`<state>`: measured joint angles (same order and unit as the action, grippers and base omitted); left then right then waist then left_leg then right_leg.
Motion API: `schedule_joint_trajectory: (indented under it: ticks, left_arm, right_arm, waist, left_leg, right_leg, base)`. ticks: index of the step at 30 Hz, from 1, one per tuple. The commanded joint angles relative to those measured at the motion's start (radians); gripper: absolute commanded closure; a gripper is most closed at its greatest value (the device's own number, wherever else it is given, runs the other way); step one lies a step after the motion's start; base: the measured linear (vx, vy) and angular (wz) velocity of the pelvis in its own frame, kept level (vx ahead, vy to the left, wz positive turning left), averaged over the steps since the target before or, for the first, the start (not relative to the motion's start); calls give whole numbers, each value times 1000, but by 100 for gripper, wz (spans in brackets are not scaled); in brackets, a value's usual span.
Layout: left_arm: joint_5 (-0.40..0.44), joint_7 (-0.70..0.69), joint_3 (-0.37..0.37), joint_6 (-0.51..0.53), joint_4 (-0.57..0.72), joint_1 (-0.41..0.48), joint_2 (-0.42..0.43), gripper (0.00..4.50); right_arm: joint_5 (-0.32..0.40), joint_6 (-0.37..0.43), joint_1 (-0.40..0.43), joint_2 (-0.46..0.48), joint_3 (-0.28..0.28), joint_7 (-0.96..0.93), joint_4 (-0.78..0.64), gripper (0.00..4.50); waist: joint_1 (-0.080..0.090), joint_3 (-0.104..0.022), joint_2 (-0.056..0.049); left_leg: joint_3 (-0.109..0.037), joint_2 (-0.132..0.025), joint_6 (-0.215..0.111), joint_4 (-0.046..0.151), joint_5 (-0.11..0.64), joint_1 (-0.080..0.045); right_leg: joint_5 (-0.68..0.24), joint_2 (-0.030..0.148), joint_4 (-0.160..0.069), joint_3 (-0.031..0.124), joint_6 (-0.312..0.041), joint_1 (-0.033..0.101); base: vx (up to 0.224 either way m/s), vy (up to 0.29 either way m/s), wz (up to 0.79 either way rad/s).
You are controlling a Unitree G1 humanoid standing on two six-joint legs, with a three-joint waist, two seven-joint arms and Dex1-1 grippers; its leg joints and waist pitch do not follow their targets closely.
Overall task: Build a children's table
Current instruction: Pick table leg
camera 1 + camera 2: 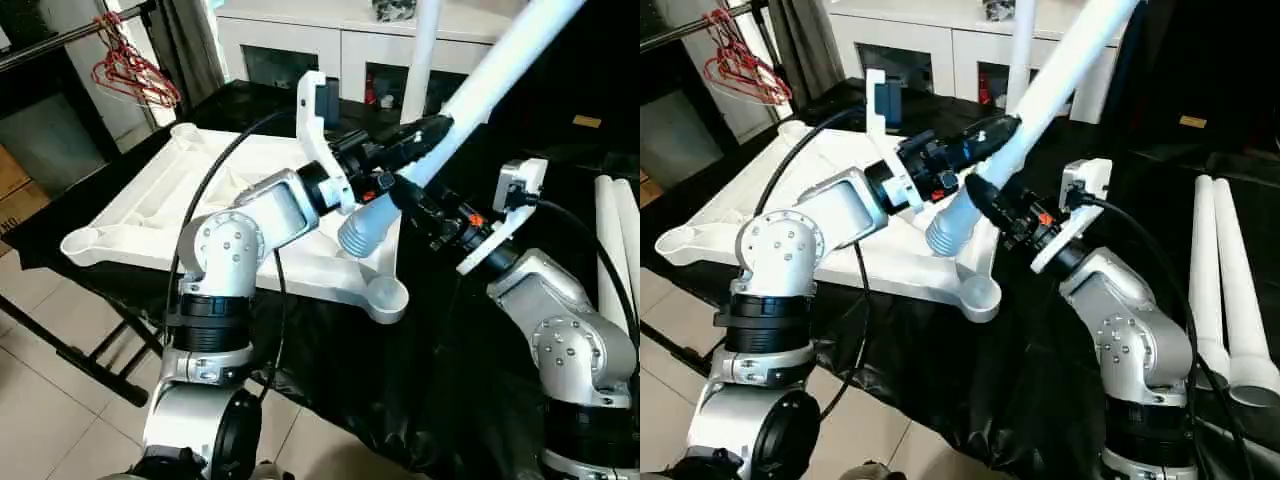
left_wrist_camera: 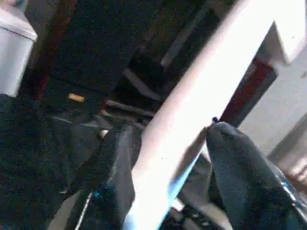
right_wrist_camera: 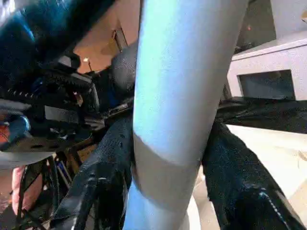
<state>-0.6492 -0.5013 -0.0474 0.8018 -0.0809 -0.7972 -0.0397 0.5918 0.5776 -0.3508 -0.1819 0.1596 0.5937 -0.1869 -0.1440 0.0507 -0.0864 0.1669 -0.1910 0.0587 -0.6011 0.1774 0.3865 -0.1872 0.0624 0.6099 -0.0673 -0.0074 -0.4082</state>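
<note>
The white table top (image 1: 150, 200) lies upside down on a black-covered stand, ribs and round corner sockets facing up. A long white leg (image 1: 500, 60) slants up to the right, and its flared end (image 1: 362, 228) hangs just above the near right corner socket (image 1: 385, 295). My left gripper (image 1: 420, 132) is shut on this leg, with one finger (image 2: 240, 163) on each side of it. Lower down, near the flare, my right gripper (image 1: 412, 195) is also shut on it, fingers (image 3: 110, 163) pressed against the tube. Another leg (image 1: 425, 50) stands upright at the top's far edge.
Two spare white legs (image 1: 1220, 280) lie side by side on the black cloth at the right. A white cabinet with glass doors (image 1: 300, 40) stands behind the stand. Red hangers (image 1: 130, 70) hang at the far left. Tiled floor (image 1: 40, 400) lies below the near edge.
</note>
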Motion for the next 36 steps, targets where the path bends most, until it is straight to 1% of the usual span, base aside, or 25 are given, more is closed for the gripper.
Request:
schedule_joint_trajectory:
  ticks: [1,3,4,6,8,9,11,12,13,14,15,17,19,20,21,23,24,25,27,28,29,32,33,34,36]
  left_arm:
    - [99,-60,111,-69,-8,26,31,149]
    - [106,-77,125,-86,4,31,39,149]
    - [123,-88,144,-105,12,34,50,122]
    - [154,-95,173,-134,13,35,66,103]
    - [201,-86,202,-179,-2,32,78,101]
    - [246,-73,225,-224,-27,28,84,101]
    - [258,-57,220,-239,-48,22,77,101]
    - [256,-38,201,-246,-65,17,64,101]
    - [252,-19,181,-249,-79,10,52,101]
    - [251,-8,170,-251,-83,7,44,101]
    - [250,9,158,-251,-87,4,36,101]
    - [237,60,121,-245,-97,-7,12,131]
    - [226,120,81,-244,-117,-19,-14,141]
    - [220,156,59,-242,-126,-25,-28,162]
    - [220,156,59,-242,-126,-25,-28,162]
    - [199,195,26,-240,-137,-33,-55,185]
    - [199,195,26,-240,-137,-33,-55,185]
    - [185,202,13,-236,-136,-37,-69,207]
    - [169,199,4,-225,-131,-38,-78,216]
    - [159,198,-3,-218,-129,-38,-83,230]
    - [154,196,-6,-215,-128,-39,-85,240]
    - [127,170,-12,-202,-119,-37,-83,255]
    - [118,161,-14,-196,-116,-37,-81,255]
    - [115,154,-13,-194,-115,-36,-79,257]
    - [102,124,-10,-187,-111,-33,-69,257]
  right_arm:
    - [1,-1,-33,-15,-46,21,-52,268]
    - [-4,6,-29,-29,-52,25,-53,268]
    - [-10,8,-26,-40,-56,30,-54,269]
    - [-14,11,-23,-50,-60,35,-55,269]
    - [-17,12,-20,-58,-65,39,-59,269]
    - [-21,14,-19,-65,-71,39,-64,269]
    - [-23,15,-18,-69,-75,37,-68,269]
    - [-24,13,-19,-73,-80,31,-70,269]
    - [-29,10,-20,-76,-87,26,-72,269]
    - [-32,8,-20,-78,-90,21,-73,269]
    - [-36,6,-20,-78,-92,16,-73,269]
    - [-50,1,-23,-76,-98,2,-71,269]
    - [-70,-5,-27,-67,-103,-28,-66,269]
    - [-77,-9,-29,-62,-106,-39,-62,269]
    - [-77,-9,-29,-62,-106,-39,-62,269]
    - [-94,-17,-29,-51,-113,-58,-54,269]
    - [-94,-17,-29,-51,-113,-58,-54,269]
    - [-99,-18,-29,-47,-118,-65,-53,269]
    - [-100,-19,-28,-47,-123,-67,-55,269]
    - [-101,-19,-29,-46,-125,-68,-55,269]
    - [-102,-19,-29,-45,-126,-69,-55,269]
    - [-97,-11,-30,-44,-124,-69,-53,269]
    - [-89,-3,-31,-45,-119,-67,-52,213]
    - [-85,2,-31,-46,-117,-65,-52,199]
    - [-65,22,-30,-50,-109,-56,-51,199]
  waist:
    - [-1,-76,26]
    - [1,-76,26]
    - [3,-77,27]
    - [2,-77,27]
    - [2,-76,25]
    - [2,-76,21]
    - [1,-77,23]
    - [3,-76,25]
    - [3,-77,26]
    - [1,-78,23]
    - [2,-78,24]
    - [2,-79,27]
    - [3,-78,27]
    - [3,-78,27]
    - [3,-78,28]
    - [2,-79,25]
    - [2,-79,26]
    - [1,-80,25]
    - [1,-80,25]
    - [1,-80,23]
    - [1,-79,24]
    - [2,-78,23]
    - [1,-79,22]
    - [2,-78,22]
    - [1,-79,21]
  left_leg:
    - [-11,-22,-51,57,67,-5]
    - [-10,-22,-45,56,59,-3]
    - [-9,-21,-42,55,58,-2]
    - [-8,-21,-43,55,66,-3]
    - [-10,-23,-42,56,74,-4]
    - [-9,-23,-39,55,77,-5]
    - [-9,-24,-34,55,80,-8]
    - [-8,-22,-34,55,78,-4]
    - [-7,-21,-33,53,76,-3]
    - [-8,-21,-34,53,76,-3]
    - [-7,-20,-36,52,75,-2]
    - [-7,-19,-41,51,71,-2]
    - [-7,-18,-44,50,68,-1]
    - [-7,-18,-43,50,70,-1]
    - [-7,-17,-45,50,70,-2]
    - [-8,-17,-52,48,64,-1]
    - [-8,-17,-54,48,64,0]
    - [-8,-17,-56,48,59,0]
    - [-9,-19,-58,48,57,0]
    - [-9,-18,-58,48,60,0]
    - [-8,-18,-58,48,72,-1]
    - [-9,-18,-57,50,76,-2]
    - [-9,-19,-57,50,77,-2]
    - [-9,-19,-57,50,77,-2]
    - [-9,-19,-60,50,75,-2]
  right_leg:
    - [-221,66,-80,42,-86,60]
    - [-186,66,-75,42,-94,63]
    - [-170,67,-73,42,-105,64]
    - [-177,67,-74,42,-108,63]
    - [-190,67,-77,42,-108,61]
    - [-192,67,-75,43,-106,61]
    - [-189,68,-75,44,-109,61]
    - [-181,67,-75,43,-116,62]
    - [-176,66,-74,43,-121,63]
    - [-181,69,-74,42,-122,64]
    - [-181,68,-74,42,-123,64]
    - [-180,68,-74,41,-124,65]
    - [-188,67,-76,40,-123,63]
    - [-188,67,-76,40,-125,63]
    - [-190,66,-76,39,-127,64]
    - [-181,65,-76,40,-128,63]
    - [-179,65,-76,40,-129,63]
    - [-171,65,-74,39,-132,64]
    - [-162,65,-74,39,-135,63]
    - [-163,66,-74,39,-136,63]
    - [-176,66,-76,39,-135,63]
    - [-192,65,-78,39,-127,62]
    - [-192,66,-78,39,-127,62]
    - [-190,65,-77,39,-127,61]
    - [-181,65,-77,40,-132,62]
  base:
    - [0,0,0]
    - [0,0,0]
    - [0,0,0]
    - [0,0,0]
    - [0,0,0]
    - [0,0,0]
    - [0,0,0]
    - [0,0,0]
    - [0,0,0]
    - [0,0,0]
    - [0,0,0]
    - [0,0,0]
    - [0,0,0]
    - [0,0,0]
    - [0,0,0]
    - [0,0,0]
    - [0,0,0]
    - [0,0,0]
    - [0,0,0]
    - [0,0,0]
    - [0,0,0]
    - [0,0,0]
    - [0,0,0]
    - [0,0,0]
    - [0,0,0]
